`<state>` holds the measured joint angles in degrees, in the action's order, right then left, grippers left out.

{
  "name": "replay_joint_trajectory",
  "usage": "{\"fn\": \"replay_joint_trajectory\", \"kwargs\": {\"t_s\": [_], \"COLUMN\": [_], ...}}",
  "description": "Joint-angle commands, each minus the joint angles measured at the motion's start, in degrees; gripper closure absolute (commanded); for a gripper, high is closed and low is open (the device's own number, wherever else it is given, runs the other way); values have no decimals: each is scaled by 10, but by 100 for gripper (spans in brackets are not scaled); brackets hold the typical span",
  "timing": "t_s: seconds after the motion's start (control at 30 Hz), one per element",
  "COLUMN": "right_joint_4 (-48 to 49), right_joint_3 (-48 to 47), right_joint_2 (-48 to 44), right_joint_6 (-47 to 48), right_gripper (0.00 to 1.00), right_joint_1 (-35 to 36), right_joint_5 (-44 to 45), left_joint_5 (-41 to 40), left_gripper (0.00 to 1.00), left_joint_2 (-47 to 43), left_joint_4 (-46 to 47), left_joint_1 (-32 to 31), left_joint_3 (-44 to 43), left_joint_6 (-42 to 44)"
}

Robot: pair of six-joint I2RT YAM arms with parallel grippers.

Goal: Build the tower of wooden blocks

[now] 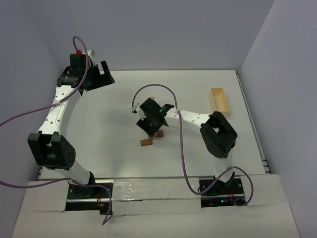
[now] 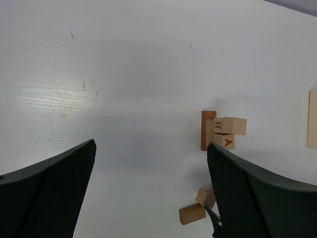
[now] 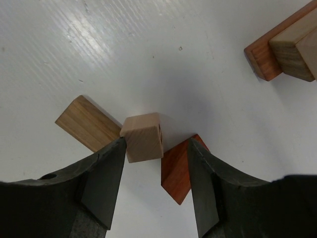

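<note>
Right wrist, tan cube [image 3: 142, 137] between open jaws

**Blocks masked and cropped**
From above, most of the small wooden blocks [image 1: 146, 142] are masked by the black right gripper [image 1: 153, 124]. In the right wrist view, the reddish-brown wooden bar [image 3: 258, 58] carrying pale blocks is cropped at the edge. In the left wrist view, the pale rectangular wooden tray [image 2: 312, 119] is likewise cut off.

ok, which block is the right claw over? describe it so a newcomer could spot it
Near the middle of the white table, the right claw hangs over three loose blocks. The one between its fingers is a pale cube. Its neighbours are a longer tan bar on one side and a reddish-brown block on the other.
</note>
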<state>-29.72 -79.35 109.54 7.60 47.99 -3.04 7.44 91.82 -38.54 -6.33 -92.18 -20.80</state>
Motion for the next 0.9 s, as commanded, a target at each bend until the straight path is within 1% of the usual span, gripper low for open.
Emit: {"fn": "replay_joint_trajectory", "kwargs": {"t_s": [0.0, 0.13, 0.4, 0.63, 0.87], "right_joint_4": [-16, -17, -19, -23, -31], "right_joint_3": [-26, -26, -16, -17, -14], "right_joint_2": [14, 18, 10, 2, 4], "right_joint_6": [1, 4, 8, 8, 33], "right_gripper": [40, 37, 34, 34, 34], "right_joint_1": [2, 4, 7, 8, 8], "right_joint_5": [10, 8, -28, -44, -68], "left_joint_5": [10, 12, 14, 16, 18], "left_gripper": [1, 1, 1, 1, 1], "left_joint_2": [9, 12, 16, 16, 17], "left_joint_4": [-1, -2, -2, -2, 0], "left_joint_1": [2, 5, 7, 8, 8], "left_joint_3": [-28, -31, -30, -28, -27], "left_joint_6": [-9, -9, -14, -15, -16]}}
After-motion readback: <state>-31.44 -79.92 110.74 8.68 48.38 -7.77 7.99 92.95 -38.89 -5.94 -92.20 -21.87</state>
